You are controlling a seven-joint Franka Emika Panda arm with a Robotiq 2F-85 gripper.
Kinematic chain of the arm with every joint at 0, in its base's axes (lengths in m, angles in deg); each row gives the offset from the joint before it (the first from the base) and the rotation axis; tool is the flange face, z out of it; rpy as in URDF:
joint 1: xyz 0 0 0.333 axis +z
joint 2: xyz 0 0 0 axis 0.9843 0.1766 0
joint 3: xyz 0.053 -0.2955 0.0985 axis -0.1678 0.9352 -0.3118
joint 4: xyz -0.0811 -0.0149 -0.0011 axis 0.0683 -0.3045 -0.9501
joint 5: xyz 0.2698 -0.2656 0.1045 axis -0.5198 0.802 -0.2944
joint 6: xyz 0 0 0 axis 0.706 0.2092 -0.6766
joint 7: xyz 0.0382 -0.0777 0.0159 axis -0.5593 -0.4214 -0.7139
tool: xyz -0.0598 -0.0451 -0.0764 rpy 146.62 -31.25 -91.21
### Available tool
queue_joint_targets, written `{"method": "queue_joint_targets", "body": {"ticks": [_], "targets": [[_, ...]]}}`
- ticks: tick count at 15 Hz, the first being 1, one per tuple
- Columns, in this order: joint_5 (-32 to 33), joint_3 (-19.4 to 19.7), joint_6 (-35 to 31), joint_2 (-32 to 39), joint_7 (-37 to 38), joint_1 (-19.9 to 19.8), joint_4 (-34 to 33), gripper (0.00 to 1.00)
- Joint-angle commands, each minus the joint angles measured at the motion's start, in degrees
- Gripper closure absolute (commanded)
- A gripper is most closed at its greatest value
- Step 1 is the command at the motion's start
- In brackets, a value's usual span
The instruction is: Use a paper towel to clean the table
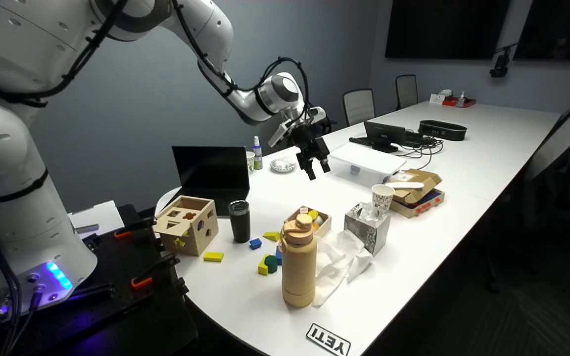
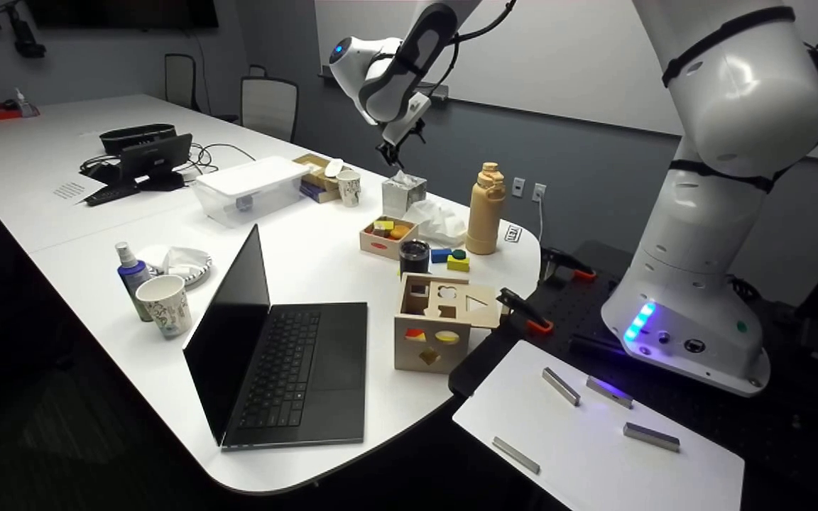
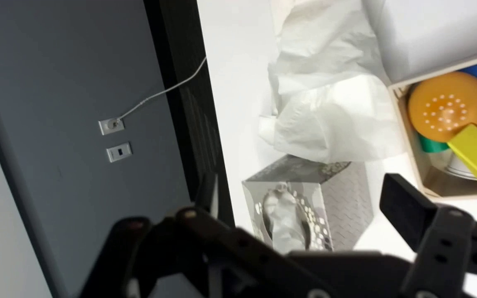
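White paper towel is lying crumpled on the table, at twelve o'clock from the gripper in the wrist view, stretching twelve-to-six; jaws are standing wide, holding nothing.

One long, glossy white worktop carries one silver, patterned, square cardboard tissue box. Two tapered, patterned white paper cups: one near the tissue box, one well apart from it. Near the tissue box, too, one cylindrical tan bottle and one shallow pale wooden tray. Farther from it, one cylindrical black tumbler, one pale wooden shape-sorter cube, one open black laptop and one white-topped plastic spray bottle. Six small loose blocks show: three yellow, two blue, one green. Well apart from the tissue box, four slim silver metal bars and two black-and-orange clamps.
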Motion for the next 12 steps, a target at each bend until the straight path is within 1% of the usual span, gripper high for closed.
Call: {"method": "queue_joint_targets", "body": {"ticks": [1, 3, 6, 9, 12], "targets": [[-4.9, -3.3, -1.8, -5.3, -7.9, -1.3, 2.4, 0.00], [-10.3, -4.9, -2.1, -6.6, -13.4, -2.4, 2.5, 0.00], [-16.8, -5.3, -1.1, -7.9, -18.8, -3.0, 2.7, 0.00], [-19.7, -4.7, -0.8, -8.8, -20.7, -3.1, 3.3, 0.00], [-20.5, -4.5, -0.6, -9.9, -21.3, -3.1, 4.5, 0.00]]}}
